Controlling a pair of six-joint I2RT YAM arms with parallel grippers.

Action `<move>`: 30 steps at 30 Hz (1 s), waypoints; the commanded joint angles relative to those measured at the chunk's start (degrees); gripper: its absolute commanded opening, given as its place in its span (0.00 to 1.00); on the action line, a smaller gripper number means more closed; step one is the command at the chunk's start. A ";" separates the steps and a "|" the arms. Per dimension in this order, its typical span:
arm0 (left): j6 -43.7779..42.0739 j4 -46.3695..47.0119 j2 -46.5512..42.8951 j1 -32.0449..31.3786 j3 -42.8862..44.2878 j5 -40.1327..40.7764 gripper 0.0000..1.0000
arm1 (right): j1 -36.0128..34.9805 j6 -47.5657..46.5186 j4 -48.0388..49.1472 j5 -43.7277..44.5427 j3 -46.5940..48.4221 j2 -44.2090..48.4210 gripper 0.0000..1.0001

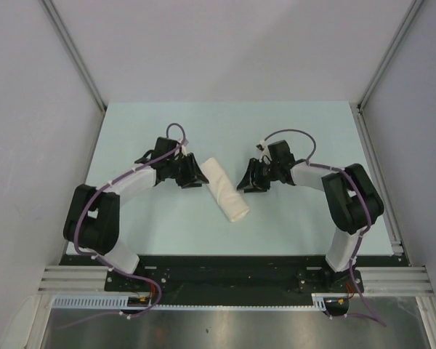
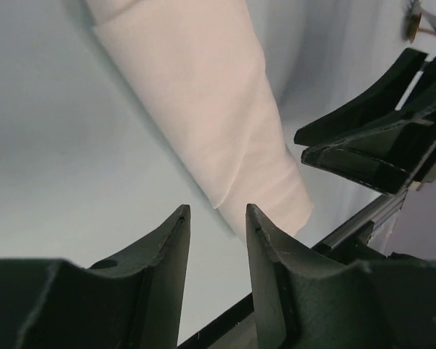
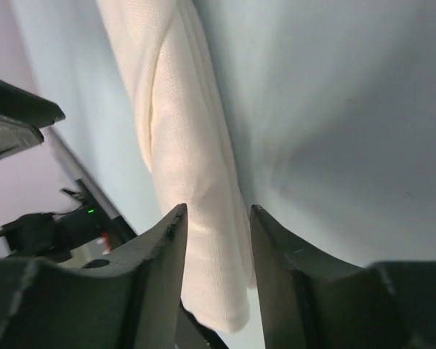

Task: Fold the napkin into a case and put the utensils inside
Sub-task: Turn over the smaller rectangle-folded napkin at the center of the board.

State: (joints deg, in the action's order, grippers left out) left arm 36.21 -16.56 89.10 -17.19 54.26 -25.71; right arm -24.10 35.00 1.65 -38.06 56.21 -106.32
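Case (image 1: pixel 223 190) diagonal on table (image 1: pixel 305 131), left tool (image 1: pixel 193 177), right tool (image 1: pixel 245 179) flanking

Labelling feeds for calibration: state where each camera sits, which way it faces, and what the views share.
Top external: above and behind the arm bases, looking down at the table; both arms show, left gripper and right gripper flanking the case.
Left wrist: on the left wrist, looking past its own fingers at the case; the right gripper shows.
Right wrist: on the right wrist, looking between its own fingers along the case.
Shared: all three see the case.
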 commanded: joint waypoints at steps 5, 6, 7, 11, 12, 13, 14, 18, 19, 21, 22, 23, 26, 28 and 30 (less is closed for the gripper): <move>4.75 7.68 4.06 -3.11 2.86 -5.05 0.39 | -10.15 -10.14 -22.05 19.43 7.26 15.17 0.50; 4.66 7.59 4.41 -3.11 3.22 -4.87 0.39 | -11.31 -7.35 -18.47 19.52 5.16 17.18 0.50; 4.58 7.50 4.94 -3.11 3.74 -3.83 0.39 | -12.45 -5.67 -16.09 18.04 3.75 17.81 0.49; 4.75 6.11 10.80 -3.11 8.47 -3.03 0.38 | -14.57 -0.20 -3.95 14.69 -3.37 17.65 0.43; 4.58 5.75 12.22 -3.11 9.54 -3.03 0.38 | -14.49 -0.11 -2.28 14.16 -4.43 17.12 0.39; 4.31 4.96 13.37 -3.11 10.59 -2.42 0.37 | -14.40 -0.55 -1.83 13.81 -5.66 15.55 0.37; 3.96 4.00 15.90 -3.11 12.69 -1.11 0.37 | -14.22 -1.07 -0.09 13.98 -6.19 14.75 0.36; 2.73 1.89 20.83 -3.11 16.49 2.59 0.38 | -12.82 -3.10 0.46 13.98 -7.60 10.44 0.30; 1.86 1.10 21.98 -3.03 17.88 3.47 0.38 | -12.56 -3.62 0.72 14.24 -8.30 9.48 0.29; 1.33 -0.58 25.49 -2.68 19.12 2.96 0.38 | -12.29 -3.63 0.55 15.47 -8.66 8.77 0.29; 1.41 -0.06 26.12 -2.59 19.48 2.08 0.38 | -12.12 -3.97 0.46 15.74 -8.66 8.42 0.29; 1.41 0.03 26.65 -2.50 19.65 1.90 0.38 | -12.03 -4.41 -0.15 16.26 -8.48 8.33 0.29; 0.62 -1.19 26.92 -2.50 20.88 2.25 0.38 | -12.20 -5.38 -3.82 17.93 -6.21 8.58 0.29; 0.36 -0.94 23.69 -2.50 20.10 2.60 0.38 | -12.90 -6.00 -6.65 20.56 -4.36 9.81 0.29; 0.36 -1.20 20.69 -2.32 19.66 3.30 0.41 | -15.18 -6.79 -12.35 24.94 -0.15 12.10 0.31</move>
State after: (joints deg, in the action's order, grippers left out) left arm 38.70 -16.21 114.98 -19.99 73.49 -25.50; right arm -36.95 31.27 -2.96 -21.65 49.43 -97.60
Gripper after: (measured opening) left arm 0.392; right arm 0.294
